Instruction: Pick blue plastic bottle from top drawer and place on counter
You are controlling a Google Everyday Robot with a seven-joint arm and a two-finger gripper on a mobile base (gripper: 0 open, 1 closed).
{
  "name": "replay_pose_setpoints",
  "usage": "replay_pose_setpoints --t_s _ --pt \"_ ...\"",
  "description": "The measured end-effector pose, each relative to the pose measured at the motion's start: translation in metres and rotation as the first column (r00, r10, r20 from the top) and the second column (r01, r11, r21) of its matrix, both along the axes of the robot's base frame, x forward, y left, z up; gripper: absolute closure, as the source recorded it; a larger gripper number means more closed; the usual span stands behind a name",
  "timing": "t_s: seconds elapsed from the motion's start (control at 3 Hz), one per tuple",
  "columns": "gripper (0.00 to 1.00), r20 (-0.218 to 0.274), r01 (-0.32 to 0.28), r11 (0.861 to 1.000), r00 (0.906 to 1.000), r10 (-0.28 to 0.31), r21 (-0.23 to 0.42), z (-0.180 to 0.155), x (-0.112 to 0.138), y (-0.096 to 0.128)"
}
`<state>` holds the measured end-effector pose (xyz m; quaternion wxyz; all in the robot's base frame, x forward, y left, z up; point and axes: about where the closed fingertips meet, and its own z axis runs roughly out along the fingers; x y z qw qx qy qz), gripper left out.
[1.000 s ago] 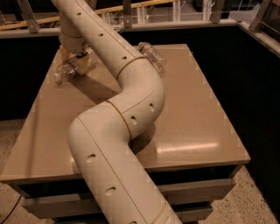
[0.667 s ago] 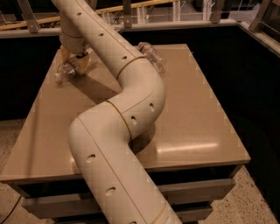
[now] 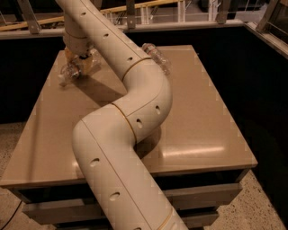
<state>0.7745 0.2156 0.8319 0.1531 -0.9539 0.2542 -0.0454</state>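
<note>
My gripper (image 3: pixel 80 63) is at the far left of the beige counter (image 3: pixel 202 117), low over the tabletop. The blue plastic bottle (image 3: pixel 67 74), clear and ribbed, lies on its side on the counter right at the gripper, sticking out to its lower left. I cannot tell whether the gripper still holds it. The top drawer (image 3: pixel 211 193) shows as a pale front under the counter's near edge and looks closed. My arm crosses the middle of the counter and hides part of it.
A second clear plastic bottle (image 3: pixel 156 56) lies on its side at the far middle of the counter, just behind my arm. A railing (image 3: pixel 135 9) runs behind the counter. A dark panel stands on the right.
</note>
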Motion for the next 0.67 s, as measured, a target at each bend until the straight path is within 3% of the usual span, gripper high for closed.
replay_pose_setpoints --t_s 0.33,0.67 --pt "1.0 0.0 0.0 1.0 1.0 0.0 0.0 0.0 0.0 0.0" --pt "1.0 0.013 -0.013 0.999 0.9998 0.013 0.039 0.0087 0.001 0.0019"
